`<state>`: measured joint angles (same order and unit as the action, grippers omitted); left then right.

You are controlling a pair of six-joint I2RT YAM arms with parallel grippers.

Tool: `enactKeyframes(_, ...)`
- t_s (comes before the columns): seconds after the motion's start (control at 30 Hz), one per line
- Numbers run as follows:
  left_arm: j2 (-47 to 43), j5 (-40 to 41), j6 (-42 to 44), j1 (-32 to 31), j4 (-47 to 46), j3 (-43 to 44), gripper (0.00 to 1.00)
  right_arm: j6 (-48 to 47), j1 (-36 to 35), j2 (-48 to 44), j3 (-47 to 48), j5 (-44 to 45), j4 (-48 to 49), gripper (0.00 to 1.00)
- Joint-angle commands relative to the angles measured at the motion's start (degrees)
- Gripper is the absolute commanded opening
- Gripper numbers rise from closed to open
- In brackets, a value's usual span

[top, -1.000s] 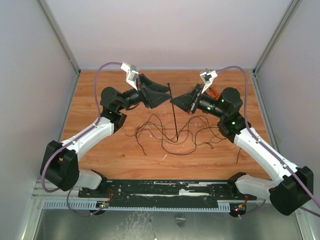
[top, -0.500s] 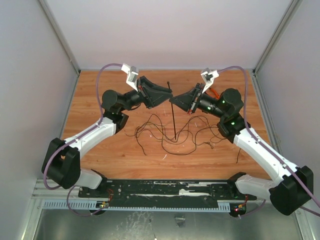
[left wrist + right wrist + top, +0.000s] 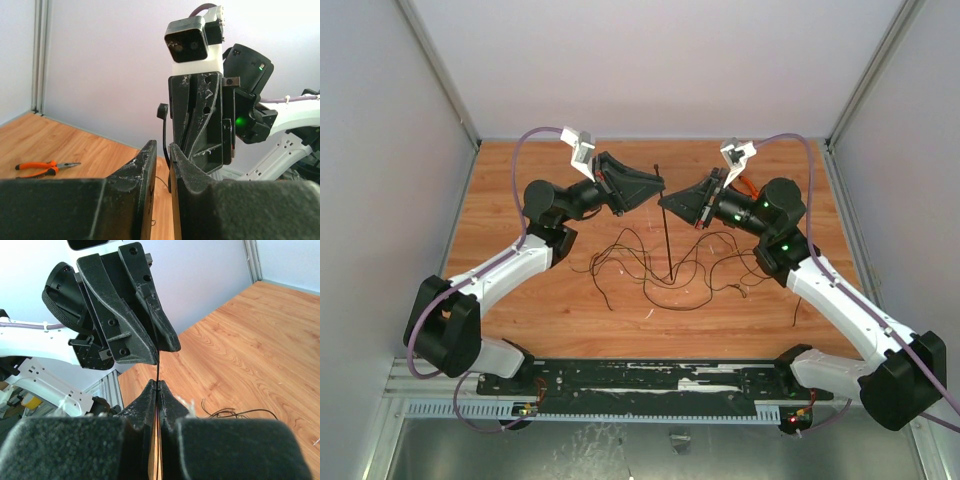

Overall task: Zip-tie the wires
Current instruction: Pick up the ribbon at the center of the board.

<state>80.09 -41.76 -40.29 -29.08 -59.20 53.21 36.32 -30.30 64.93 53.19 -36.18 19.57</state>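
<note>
The wires lie in a loose dark tangle on the wooden table, and part of them shows in the right wrist view. A black zip tie stands nearly upright above them. My right gripper is shut on the zip tie, which rises from its fingertips. My left gripper faces it tip to tip. In the left wrist view its jaws stand narrowly apart with the zip tie between them, close against the right finger.
Orange-handled pliers lie on the table behind the right arm, also visible from above. Grey walls enclose the table on three sides. A black rail runs along the near edge between the arm bases.
My left gripper has stayed at the zip tie, and its fingertips flank it. The right gripper has shifted slightly left, still holding the tie.
</note>
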Motion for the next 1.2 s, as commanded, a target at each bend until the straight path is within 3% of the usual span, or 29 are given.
enactKeyframes(0.0, -0.3, 1.1, 0.3, -0.3, -2.7, 1.2, 0.21, 0.0, -0.7, -0.2, -0.6, -0.3, 0.9, 0.00)
enactKeyframes(0.33, -0.8, 1.3, 0.6, -0.3, -2.8, 1.4, 0.13, -0.4, -1.0, -0.6, -1.0, 0.8, 0.5, 0.00)
enactKeyframes(0.53, -0.7, 1.4, 0.5, -0.3, -2.7, 1.3, 0.00, -0.8, -0.9, -0.9, -0.6, 1.4, -0.1, 0.00)
enactKeyframes(0.6, -0.6, 1.7, 0.9, -0.3, -1.8, 1.5, 0.00, -1.7, -0.9, -1.0, -0.2, 2.2, -1.2, 0.01)
enactKeyframes(0.8, 1.4, 6.1, 7.7, 0.7, 11.3, 5.6, 0.00, -11.1, -0.9, -3.4, 2.7, 11.7, -12.9, 0.38)
enactKeyframes(0.93, 8.0, 3.2, 4.7, 3.8, 9.5, 10.1, 0.00, -16.2, 0.1, -6.0, 2.7, 20.1, -20.7, 0.46)
enactKeyframes(1.17, 23.3, 2.9, 7.3, 4.6, 9.5, 21.0, 0.00, -16.4, 2.6, -7.6, 0.4, 23.7, -26.4, 0.58)
